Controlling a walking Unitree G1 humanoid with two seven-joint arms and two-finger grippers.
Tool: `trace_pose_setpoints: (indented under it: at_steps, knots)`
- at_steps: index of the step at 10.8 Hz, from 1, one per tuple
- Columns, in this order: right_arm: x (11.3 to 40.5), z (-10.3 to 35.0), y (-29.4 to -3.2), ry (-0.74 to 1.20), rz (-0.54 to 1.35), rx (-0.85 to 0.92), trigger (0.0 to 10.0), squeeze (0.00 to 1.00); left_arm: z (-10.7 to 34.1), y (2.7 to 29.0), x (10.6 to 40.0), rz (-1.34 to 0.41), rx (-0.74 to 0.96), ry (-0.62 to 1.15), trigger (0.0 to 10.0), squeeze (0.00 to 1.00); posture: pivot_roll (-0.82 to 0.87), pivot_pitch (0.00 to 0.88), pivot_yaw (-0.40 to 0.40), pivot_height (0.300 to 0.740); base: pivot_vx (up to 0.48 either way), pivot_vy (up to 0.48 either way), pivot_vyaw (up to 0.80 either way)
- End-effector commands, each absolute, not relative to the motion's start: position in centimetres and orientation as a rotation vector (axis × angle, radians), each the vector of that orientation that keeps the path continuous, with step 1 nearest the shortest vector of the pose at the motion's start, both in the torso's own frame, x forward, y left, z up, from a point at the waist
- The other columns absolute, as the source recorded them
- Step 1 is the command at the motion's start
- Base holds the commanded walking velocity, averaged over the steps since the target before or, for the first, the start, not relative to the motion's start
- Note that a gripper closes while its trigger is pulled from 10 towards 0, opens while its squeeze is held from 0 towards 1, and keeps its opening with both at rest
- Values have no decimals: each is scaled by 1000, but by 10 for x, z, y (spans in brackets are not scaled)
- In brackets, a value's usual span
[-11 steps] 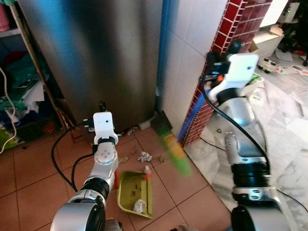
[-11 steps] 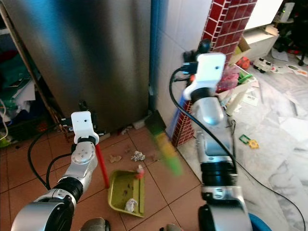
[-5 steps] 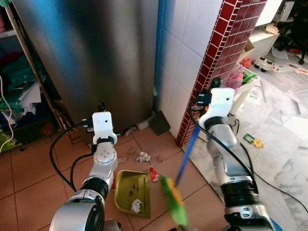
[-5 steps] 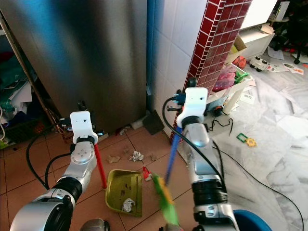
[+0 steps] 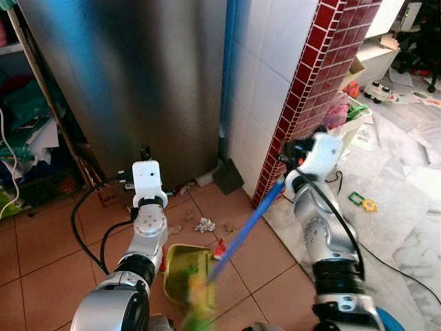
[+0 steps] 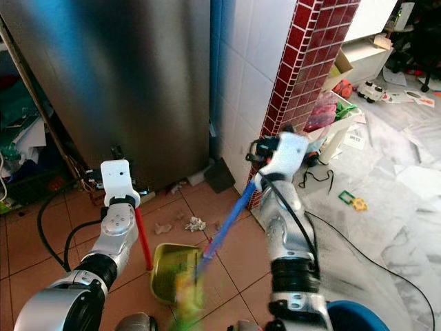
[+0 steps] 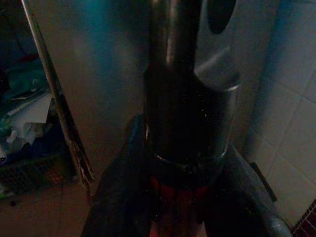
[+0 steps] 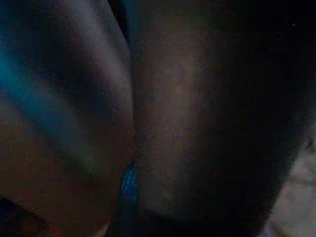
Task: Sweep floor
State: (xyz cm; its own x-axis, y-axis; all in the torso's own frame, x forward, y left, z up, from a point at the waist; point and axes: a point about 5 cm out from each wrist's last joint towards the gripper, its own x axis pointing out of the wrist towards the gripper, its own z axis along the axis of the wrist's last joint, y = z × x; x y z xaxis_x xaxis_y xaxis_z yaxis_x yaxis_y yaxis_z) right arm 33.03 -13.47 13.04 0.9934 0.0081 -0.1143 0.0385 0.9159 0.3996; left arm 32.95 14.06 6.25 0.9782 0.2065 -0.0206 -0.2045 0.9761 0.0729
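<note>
The robot is working mid-sweep on the terracotta tile floor (image 5: 55,255) in front of a tall steel cabinet (image 5: 131,83). The right claw (image 5: 295,153) is gripping the upper end of the blue broom handle (image 5: 244,221), which is slanting down toward the robot's left; the green bristle head (image 6: 185,298) is blurring right at the mouth of the green dustpan (image 6: 169,267), so a stroke is under way. The left claw (image 7: 173,197) is closed around the top of the dustpan's red upright handle (image 6: 142,238), holding the pan on the floor.

Judging from how things lie, the job is only partly done. The bristles are hiding most of the pan's inside, so what it is holding cannot be told. A crumpled scrap of paper (image 5: 206,225), brown bits (image 6: 164,227) and a small red piece (image 5: 221,249) are lying on the tiles just beyond the pan. More scraps are sitting by the cabinet's base near a dark flat piece (image 5: 228,176), and litter (image 5: 363,201) is spread over the pale marble floor (image 5: 413,227) to the right.
</note>
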Motion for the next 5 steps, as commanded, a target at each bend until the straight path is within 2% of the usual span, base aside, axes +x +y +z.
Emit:
trace_pose_setpoints:
  at_steps: [1,3,4,5]
  knots:
    - [336,146,-131,90,-11,511,10000,0,69,139,334,190,86,4,10000,0,-107,0,-5,740,0,0,0]
    - [340,155,-131,78,-8,549,10000,0,69,139,334,191,84,8,10000,0,-108,0,-4,740,0,0,0]
    - [343,172,-132,-3,22,524,10000,0,69,139,334,190,82,3,10000,0,-109,0,-1,740,0,0,0]
    - [344,195,-138,-144,55,379,10000,0,77,137,336,169,67,-35,10000,0,-107,6,-5,740,0,0,0]
